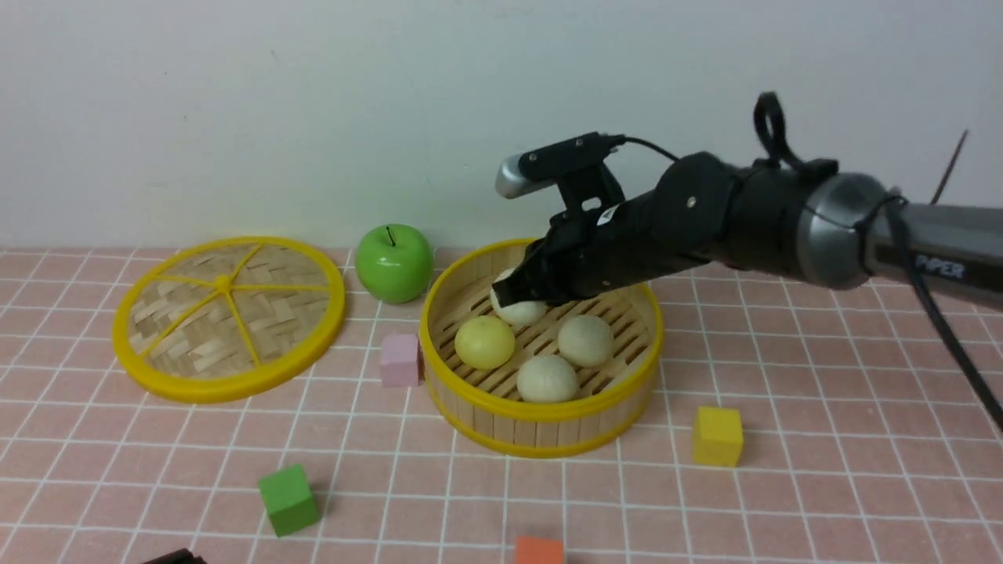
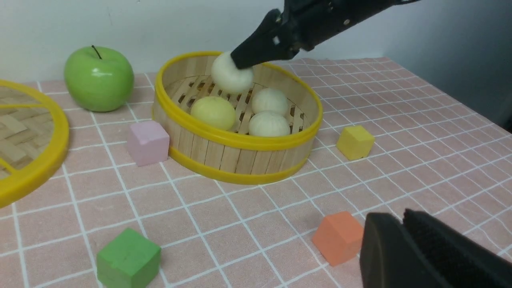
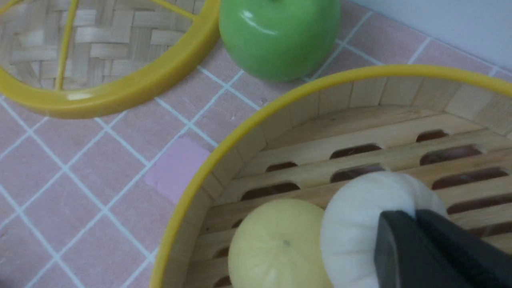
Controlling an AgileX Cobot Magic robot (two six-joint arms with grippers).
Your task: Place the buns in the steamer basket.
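Note:
The steamer basket (image 1: 501, 427) stands mid-table. Three buns lie on its slatted floor: a pale yellow one (image 1: 484, 341) and two off-white ones (image 1: 584, 339) (image 1: 547, 378). My right gripper (image 1: 513, 294) reaches into the back of the basket and is shut on a fourth, white bun (image 1: 523, 313), pinching it by its top. In the right wrist view this bun (image 3: 356, 224) sits beside the yellow bun (image 3: 276, 244), with the gripper (image 3: 414, 218) closed on it. I cannot tell if it touches the floor. My left gripper (image 2: 402, 218) is shut and empty, raised near the front.
A flat woven lid (image 1: 229, 317) lies to the left and a green apple (image 1: 393, 262) to the left of the basket, near its back. A pink cube (image 1: 400, 359) touches the basket's left wall. A yellow cube (image 1: 717, 435), a green cube (image 1: 288, 499) and an orange cube (image 2: 338, 237) lie around.

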